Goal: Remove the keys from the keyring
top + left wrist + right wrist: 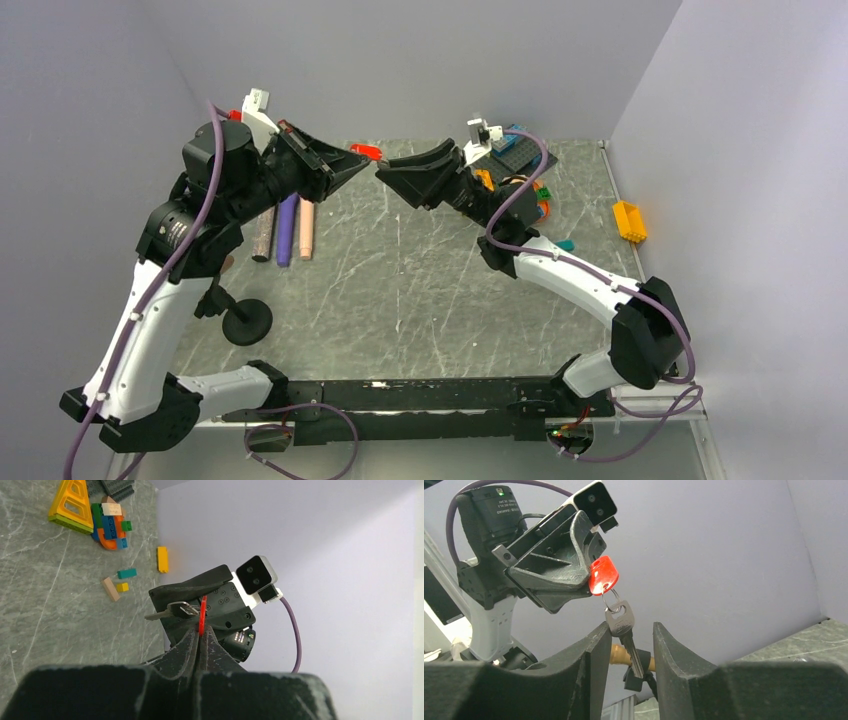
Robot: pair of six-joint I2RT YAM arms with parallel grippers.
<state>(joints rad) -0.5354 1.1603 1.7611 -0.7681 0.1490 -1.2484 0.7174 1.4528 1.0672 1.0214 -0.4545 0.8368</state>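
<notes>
My left gripper is raised above the table and shut on the keyring's red tag, seen edge-on between its fingertips. In the right wrist view the tag sticks out of the left gripper. A thin ring hangs from it with one silver key. The key dangles between the fingers of my right gripper, which is open, tip to tip with the left one. The key's head is close to the left finger. In the left wrist view the key lies across the right gripper's open jaws.
Toy blocks lie at the back right of the marble table, with a yellow block near the right wall. Several markers lie at the back left. A black round stand sits by the left arm.
</notes>
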